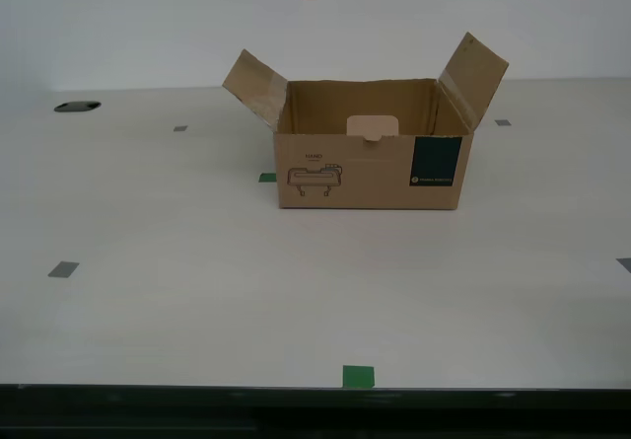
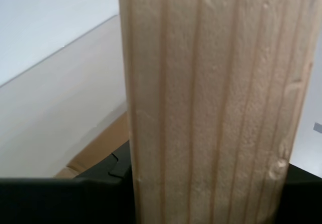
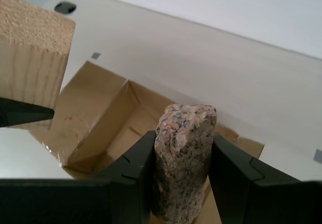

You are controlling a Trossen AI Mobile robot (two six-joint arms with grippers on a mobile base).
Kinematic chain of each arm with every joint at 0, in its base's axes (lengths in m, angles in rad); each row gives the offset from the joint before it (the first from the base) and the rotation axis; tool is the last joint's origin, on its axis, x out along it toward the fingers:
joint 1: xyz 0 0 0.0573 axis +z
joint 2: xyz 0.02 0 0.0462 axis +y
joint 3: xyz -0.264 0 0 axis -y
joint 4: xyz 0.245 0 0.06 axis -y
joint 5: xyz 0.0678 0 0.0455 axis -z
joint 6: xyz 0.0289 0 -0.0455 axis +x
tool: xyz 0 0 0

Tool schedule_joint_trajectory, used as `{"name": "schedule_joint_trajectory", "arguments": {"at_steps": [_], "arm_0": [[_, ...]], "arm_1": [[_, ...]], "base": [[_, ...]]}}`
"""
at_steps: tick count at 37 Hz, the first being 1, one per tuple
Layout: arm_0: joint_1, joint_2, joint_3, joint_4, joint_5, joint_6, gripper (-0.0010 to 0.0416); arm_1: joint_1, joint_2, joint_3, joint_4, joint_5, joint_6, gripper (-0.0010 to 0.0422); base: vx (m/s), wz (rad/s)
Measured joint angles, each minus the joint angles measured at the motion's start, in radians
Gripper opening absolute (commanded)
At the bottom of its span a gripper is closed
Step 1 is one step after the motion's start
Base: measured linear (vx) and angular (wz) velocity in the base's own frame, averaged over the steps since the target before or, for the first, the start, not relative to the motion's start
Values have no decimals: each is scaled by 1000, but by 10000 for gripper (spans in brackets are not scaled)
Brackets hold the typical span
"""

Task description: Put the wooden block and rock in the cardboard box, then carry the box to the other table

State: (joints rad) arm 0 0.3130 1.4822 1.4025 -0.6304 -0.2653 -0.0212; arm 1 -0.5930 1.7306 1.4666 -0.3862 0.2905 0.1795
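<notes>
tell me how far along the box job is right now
Both pickups look done: my first end effector is shut on the rock, and my second end effector is shut on the wooden block. In hand: both are held above the open cardboard box, which looks empty in the exterior view. Left: release both into the box, then carry it to the other table, which isn't in view.
</notes>
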Motion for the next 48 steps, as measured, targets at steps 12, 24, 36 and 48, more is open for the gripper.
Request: {"name": "schedule_joint_trajectory", "arguments": {"at_steps": [12,24,36,48], "arm_0": [[20,0,-163,152,-1,10,-1],[53,0,-340,383,-24,45,-1],[79,0,-482,560,-26,48,-1],[84,0,-593,686,-26,42,-1]], "arm_1": [[-4,0,-137,154,2,0,-1],[-5,0,-259,295,3,0,-1],[-13,0,-307,375,3,-1,-1],[-16,34,-307,406,22,-1,-1]], "base": [[0,0],[0,0],[0,0],[0,0]]}}
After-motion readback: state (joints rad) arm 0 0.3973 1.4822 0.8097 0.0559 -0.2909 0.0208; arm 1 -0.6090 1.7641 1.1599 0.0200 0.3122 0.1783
